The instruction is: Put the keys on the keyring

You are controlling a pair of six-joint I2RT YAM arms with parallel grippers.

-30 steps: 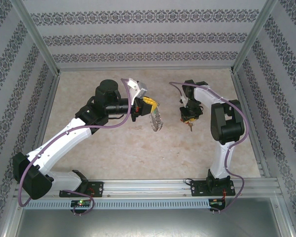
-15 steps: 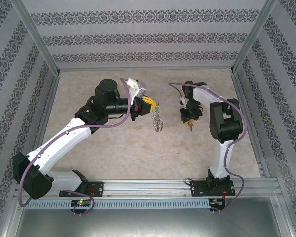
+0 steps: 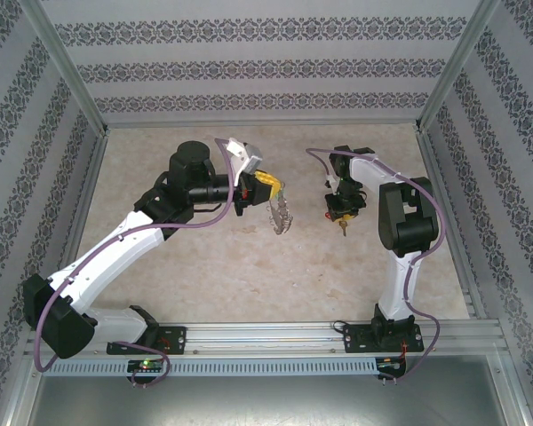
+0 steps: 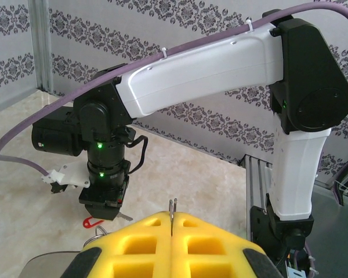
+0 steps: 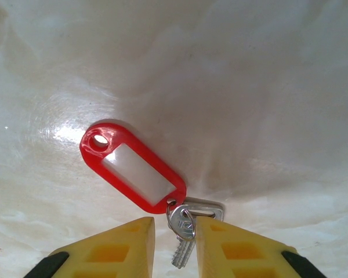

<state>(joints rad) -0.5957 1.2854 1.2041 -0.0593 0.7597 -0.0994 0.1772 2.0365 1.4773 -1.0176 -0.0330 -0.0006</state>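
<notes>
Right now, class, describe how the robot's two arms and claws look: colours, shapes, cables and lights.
Both the left arm and the right arm have smooth white links between rounded black joints. A purple cable runs along each. Small green lights glow on the right wrist. The left claw and right claw each have two yellow fingers with square recesses.

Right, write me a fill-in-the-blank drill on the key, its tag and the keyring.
1. The right hand reaches for a key whose tag is ___.
2. The keyring dangles from the left hand, to the ___ of the key in the top view.
3. Both hands have ___ fingers.
Missing words: red; left; yellow.
</notes>
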